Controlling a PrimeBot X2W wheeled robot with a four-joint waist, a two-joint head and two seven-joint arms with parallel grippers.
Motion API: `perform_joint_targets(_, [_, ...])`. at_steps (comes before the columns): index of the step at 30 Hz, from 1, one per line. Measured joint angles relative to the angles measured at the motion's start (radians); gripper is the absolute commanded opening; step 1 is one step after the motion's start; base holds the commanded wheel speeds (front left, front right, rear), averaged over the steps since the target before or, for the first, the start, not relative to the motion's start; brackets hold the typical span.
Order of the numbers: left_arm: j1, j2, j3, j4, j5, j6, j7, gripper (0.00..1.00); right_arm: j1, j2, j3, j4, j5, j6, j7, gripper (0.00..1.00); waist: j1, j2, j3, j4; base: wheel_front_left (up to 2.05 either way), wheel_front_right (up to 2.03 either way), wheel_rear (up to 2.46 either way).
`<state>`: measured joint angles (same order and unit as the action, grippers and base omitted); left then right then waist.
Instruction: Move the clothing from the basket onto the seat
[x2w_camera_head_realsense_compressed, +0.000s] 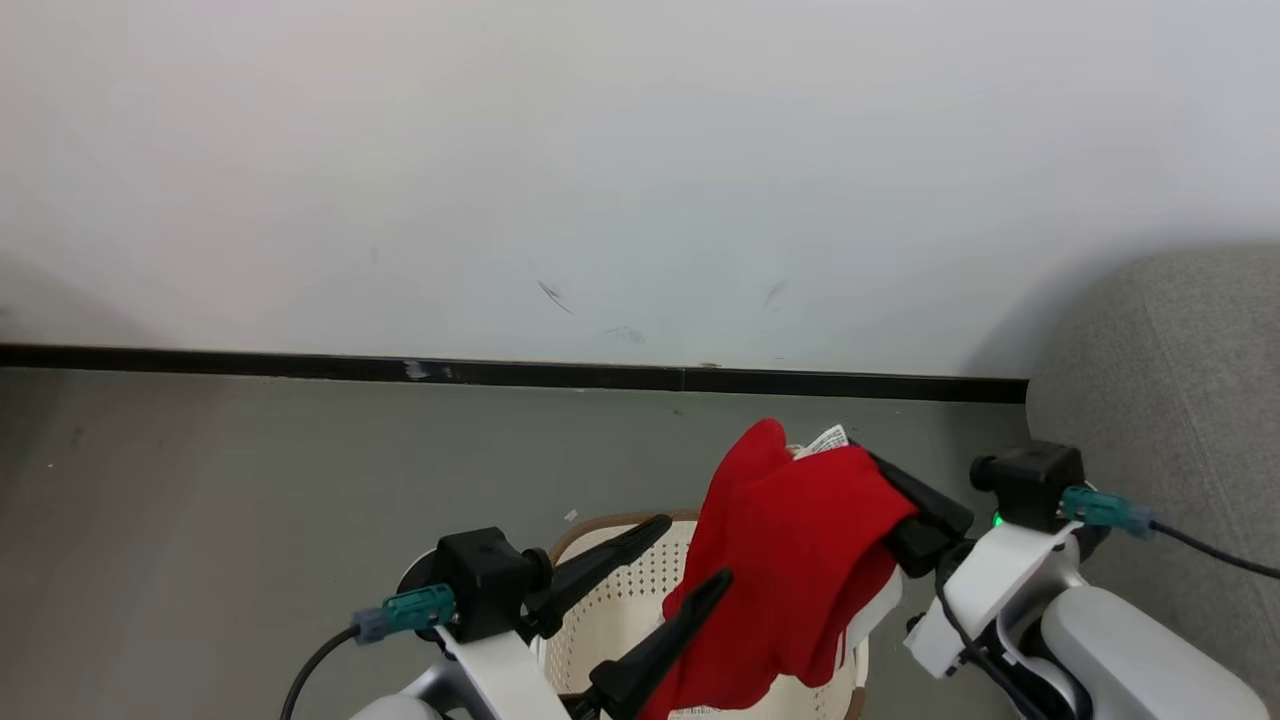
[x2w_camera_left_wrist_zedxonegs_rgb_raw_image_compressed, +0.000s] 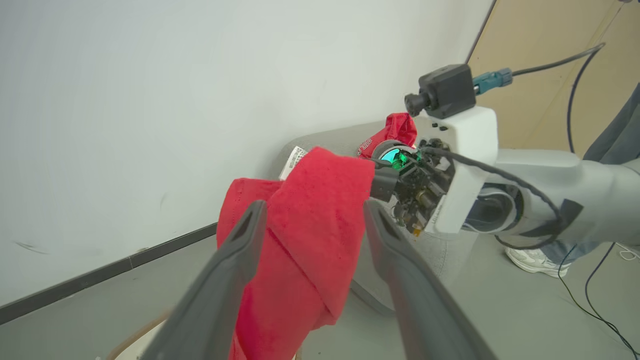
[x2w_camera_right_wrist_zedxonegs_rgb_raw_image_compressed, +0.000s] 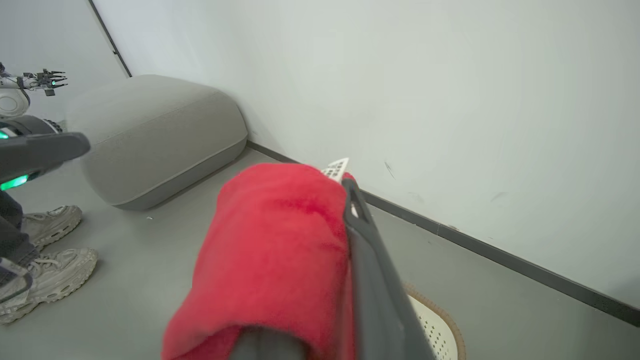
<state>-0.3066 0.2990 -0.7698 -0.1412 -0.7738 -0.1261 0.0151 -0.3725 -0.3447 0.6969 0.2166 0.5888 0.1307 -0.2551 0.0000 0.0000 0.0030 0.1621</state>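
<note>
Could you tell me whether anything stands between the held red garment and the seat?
Nothing visible does: only floor lies between the garment and the seat. A person's shoes stand off to one side of the seat.

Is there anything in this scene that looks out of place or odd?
Nothing is spilled or damaged. The red garment hangs bunched over the right gripper above the basket, with its white label sticking out at the top. The wall has a few dark scuffs.
</note>
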Motion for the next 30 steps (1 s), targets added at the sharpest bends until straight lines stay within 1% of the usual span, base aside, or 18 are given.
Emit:
perform_joint_targets(9, [0.009, 0.001, -0.007, 0.017, 0.011, 0.0, -0.022, 1.0, 0.025, -0.035, -0.127, -0.017, -0.002, 0.0, 0.0, 0.0, 0.0, 0.0, 0.0, -0.024, 0.0, 0.0, 0.0])
perform_joint_targets(15, [0.009, 0.0, -0.014, 0.018, 0.029, 0.0, -0.043, 1.0, 0.055, -0.043, -0.198, -0.035, -0.011, 0.0, 0.0, 0.0, 0.0, 0.0, 0.0, -0.048, 0.0, 0.0, 0.0])
perform_joint_targets(23, [0.009, 0.002, -0.021, 0.019, 0.037, 0.0, -0.061, 1.0, 0.091, -0.046, -0.24, -0.053, -0.021, 0.0, 0.0, 0.0, 0.0, 0.0, 0.001, -0.084, 0.0, 0.0, 0.0])
perform_joint_targets(29, [0.009, 0.007, -0.027, 0.02, 0.037, 0.0, -0.07, 1.0, 0.116, -0.046, -0.277, -0.078, -0.036, 0.0, 0.0, 0.0, 0.0, 0.0, 0.003, -0.123, 0.0, 0.0, 0.0])
perform_joint_targets(30, [0.009, 0.009, -0.028, 0.021, 0.037, 0.0, -0.071, 1.0, 0.127, -0.046, -0.289, -0.081, -0.039, 0.0, 0.0, 0.0, 0.0, 0.0, 0.003, -0.137, 0.0, 0.0, 0.0])
